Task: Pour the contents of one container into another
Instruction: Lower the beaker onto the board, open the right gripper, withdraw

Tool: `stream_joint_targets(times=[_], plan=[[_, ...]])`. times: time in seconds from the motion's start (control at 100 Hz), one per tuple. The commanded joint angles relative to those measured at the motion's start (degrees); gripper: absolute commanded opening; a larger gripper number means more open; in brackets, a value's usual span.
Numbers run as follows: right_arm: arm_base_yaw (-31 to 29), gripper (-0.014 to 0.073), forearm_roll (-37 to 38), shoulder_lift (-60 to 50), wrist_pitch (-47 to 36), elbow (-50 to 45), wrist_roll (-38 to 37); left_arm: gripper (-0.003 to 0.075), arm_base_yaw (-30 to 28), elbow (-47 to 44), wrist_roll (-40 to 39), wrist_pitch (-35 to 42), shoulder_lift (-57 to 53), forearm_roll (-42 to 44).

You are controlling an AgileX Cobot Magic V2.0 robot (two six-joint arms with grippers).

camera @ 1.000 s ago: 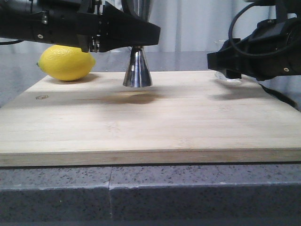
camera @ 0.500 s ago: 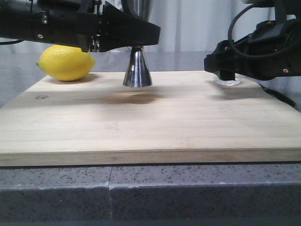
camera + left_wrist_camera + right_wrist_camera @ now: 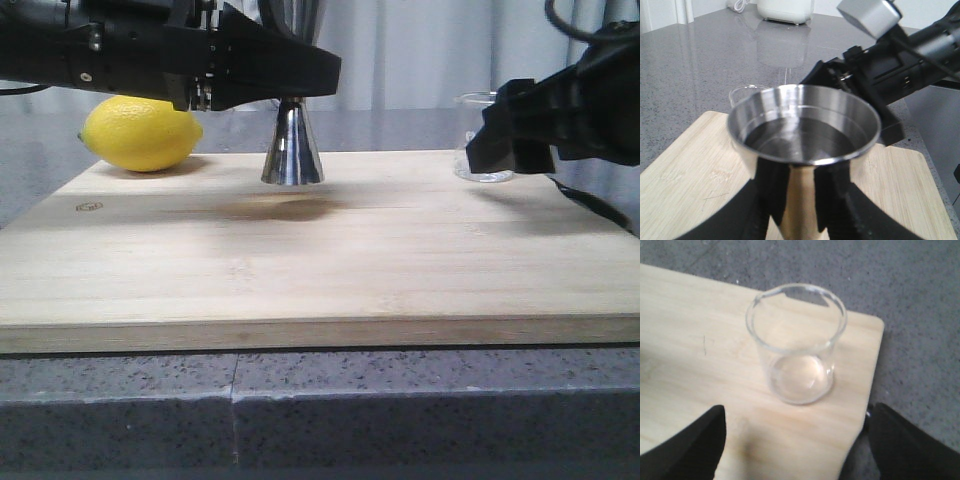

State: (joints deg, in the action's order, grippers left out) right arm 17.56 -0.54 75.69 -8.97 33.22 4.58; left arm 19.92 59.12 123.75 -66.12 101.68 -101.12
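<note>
The steel hourglass jigger (image 3: 292, 150) stands upright on the wooden board (image 3: 320, 260), left of centre at the back. My left gripper (image 3: 288, 97) is shut on the jigger's waist; in the left wrist view its fingers (image 3: 771, 185) clamp the jigger (image 3: 805, 130) below the open top cup. The clear glass beaker (image 3: 480, 140) stands upright at the board's far right corner and looks empty (image 3: 797, 345). My right gripper (image 3: 495, 150) hovers just right of the beaker, open (image 3: 795, 440), its fingers spread wide and apart from the glass.
A yellow lemon (image 3: 140, 133) lies at the board's back left corner. The board rests on a grey speckled counter (image 3: 320, 410). The beaker sits close to the board's right edge (image 3: 875, 355).
My right gripper has drawn back to the right, off the beaker, which now shows standing alone on the board. The left gripper and jigger have not moved.
</note>
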Motion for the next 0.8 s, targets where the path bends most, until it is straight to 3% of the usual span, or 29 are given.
stream_joint_targets(times=[0.0, 0.3, 0.79], plan=[[-0.3, 0.0513, 0.5, -6.4, 5.1, 1.4, -0.7, 0.0199, 0.5, 1.7, -0.4, -5.9, -2.2, -4.9], [-0.3, 0.0513, -0.6, -21.0, 22.3, 1.6, -0.7, 0.0199, 0.5, 1.7, -0.4, -5.9, -2.2, -4.9], [-0.3, 0.0513, 0.1, -28.0, 28.5, 1.6, -0.7, 0.0199, 0.5, 1.7, -0.4, -5.9, -2.2, -4.9]])
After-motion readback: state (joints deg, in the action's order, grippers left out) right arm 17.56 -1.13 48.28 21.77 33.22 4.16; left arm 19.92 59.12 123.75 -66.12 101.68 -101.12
